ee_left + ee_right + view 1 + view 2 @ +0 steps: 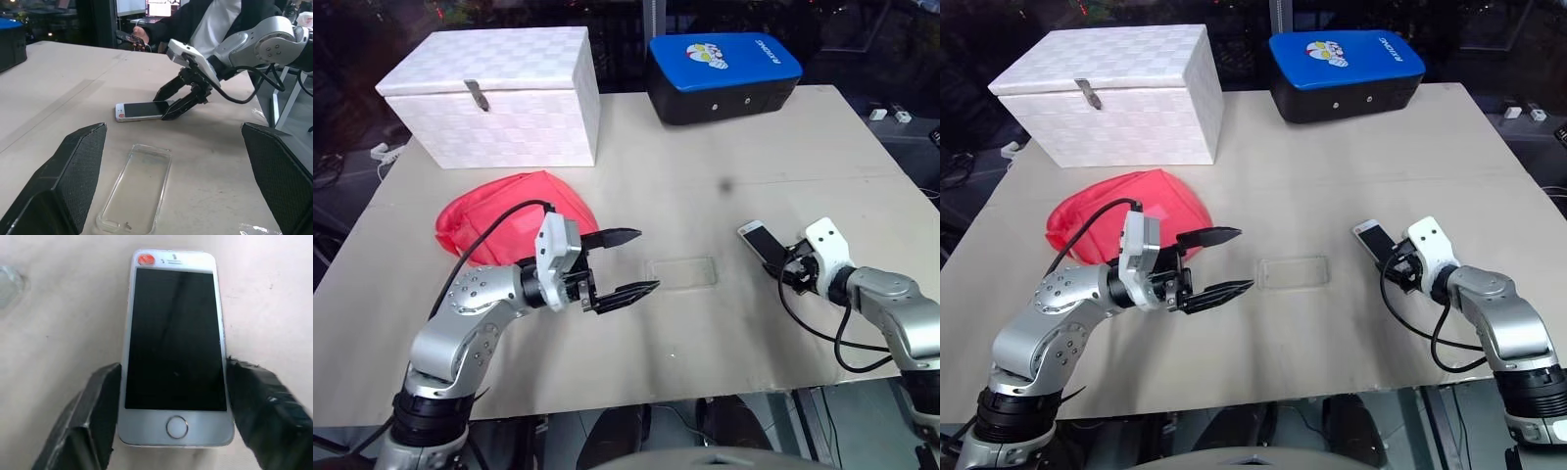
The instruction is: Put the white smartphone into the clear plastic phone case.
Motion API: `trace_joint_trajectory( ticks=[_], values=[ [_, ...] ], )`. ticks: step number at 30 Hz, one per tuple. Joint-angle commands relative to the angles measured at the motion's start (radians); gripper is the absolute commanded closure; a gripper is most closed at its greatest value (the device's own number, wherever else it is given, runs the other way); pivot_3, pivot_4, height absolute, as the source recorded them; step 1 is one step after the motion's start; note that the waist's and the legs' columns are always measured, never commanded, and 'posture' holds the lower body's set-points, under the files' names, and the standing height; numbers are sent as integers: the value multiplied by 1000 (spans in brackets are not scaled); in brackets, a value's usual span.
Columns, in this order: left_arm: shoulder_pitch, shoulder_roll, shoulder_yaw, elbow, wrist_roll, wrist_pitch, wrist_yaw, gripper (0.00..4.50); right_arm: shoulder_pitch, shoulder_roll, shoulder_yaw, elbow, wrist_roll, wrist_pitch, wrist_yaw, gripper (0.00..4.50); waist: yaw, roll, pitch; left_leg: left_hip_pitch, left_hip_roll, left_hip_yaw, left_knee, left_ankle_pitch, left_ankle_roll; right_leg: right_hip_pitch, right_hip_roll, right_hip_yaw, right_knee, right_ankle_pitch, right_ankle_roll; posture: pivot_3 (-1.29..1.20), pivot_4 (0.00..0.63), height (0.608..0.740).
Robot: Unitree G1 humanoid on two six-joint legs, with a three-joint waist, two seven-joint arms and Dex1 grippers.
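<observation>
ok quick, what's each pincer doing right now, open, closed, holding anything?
Left pincer: open, empty, above the table beside the clear plastic phone case.
Right pincer: fingers straddle the white smartphone; grip cannot be told.

Table [724, 147] — a pale beige top, lying bare across most of its middle and showing a small dark smudge [728, 185] toward the far right.

White box [499, 93] — woven-patterned, sitting with its lid closed at the far left corner, a metal clasp [477, 95] hanging down over the front edge of the lid.

Blue and black case [721, 74] — resting at the far edge just right of the white box, a cartoon print facing up on its blue top.

Red cloth [509, 215] — lying bunched in a soft mound in front of the white box, near but apart from it.

Person in dark jacket and white shirt [205, 19] — standing beyond the table's edge in the left wrist view, holding a small dark object.
</observation>
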Motion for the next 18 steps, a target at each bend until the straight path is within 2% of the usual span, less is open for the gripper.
trace_joint_trajectory(
  ticks=[1,7,11,18],
  values=[
    [-1,14,8,-65,-27,10,19,0,37,1,31,46,-8,36,16,1724,1,0,0,0,0,0,0,0,0,0,0,0,-1,0,0,0,150,740],
    [98,17,41,-38,2,-61,-1,0,13,45,-60,19,44,-152,69,1724,-4,0,2,0,0,0,-3,0,0,0,0,0,-3,0,0,0,150,740],
    [160,27,57,-2,30,-123,-26,0,-25,49,-55,-54,80,-216,137,1724,-4,7,8,-1,0,1,-7,0,0,-3,0,2,-4,0,0,0,150,740],
    [210,58,84,9,44,-149,-41,0,-117,-30,146,-137,-13,-272,271,1724,-2,8,9,-10,0,1,-13,3,-5,-12,0,1,-8,0,0,0,150,740]
  ],
)
